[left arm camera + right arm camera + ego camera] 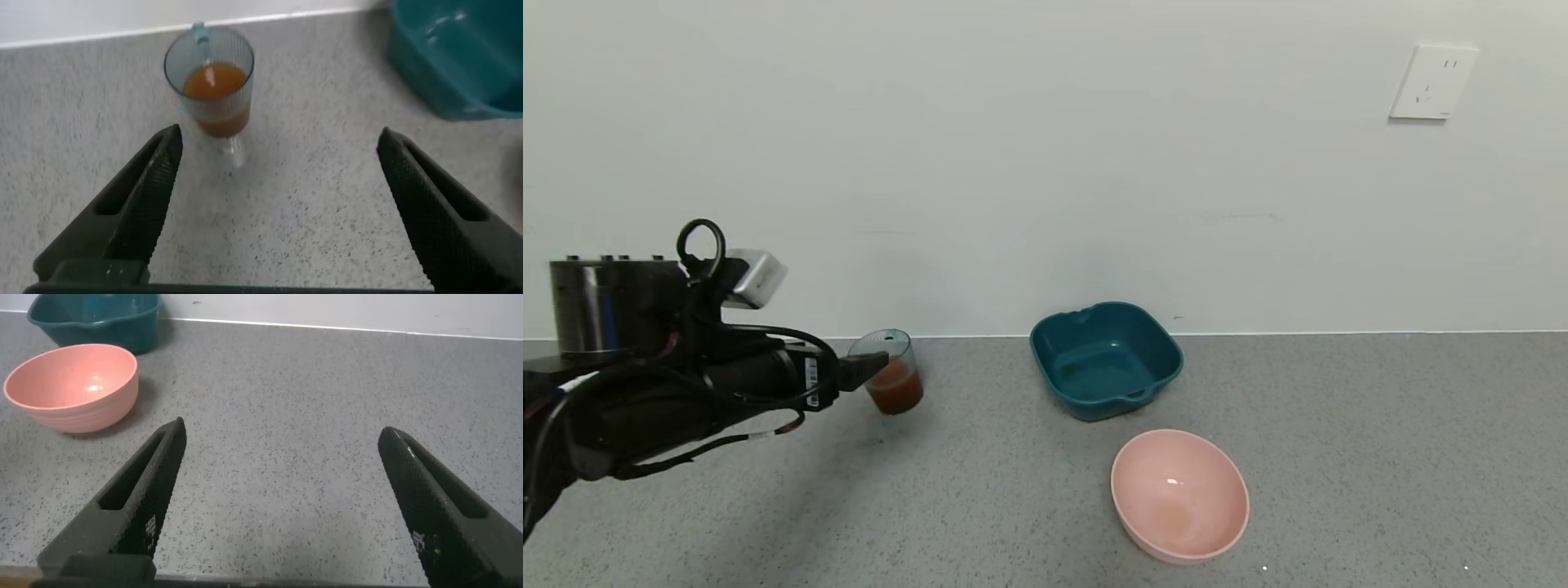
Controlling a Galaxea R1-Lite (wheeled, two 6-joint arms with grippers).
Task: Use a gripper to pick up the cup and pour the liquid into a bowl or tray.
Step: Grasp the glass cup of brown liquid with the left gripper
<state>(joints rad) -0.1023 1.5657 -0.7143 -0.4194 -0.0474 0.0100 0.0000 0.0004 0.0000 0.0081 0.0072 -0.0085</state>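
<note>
The cup, a translucent blue-green ribbed tumbler, stands upright on the grey counter near the back wall, partly filled with reddish-brown liquid. My left gripper is open and empty, hovering just short of the cup on its left side. In the left wrist view the cup and liquid lie ahead of the open gripper, outside the jaws. The teal dish stands empty to the cup's right and shows in the left wrist view. My right gripper is open over bare counter; it is out of the head view.
A round pink bowl sits in front of the teal dish, nearer me, and shows in the right wrist view with the teal dish behind it. The shiny metal cylinder at the far left is part of my left arm. A wall socket is on the back wall.
</note>
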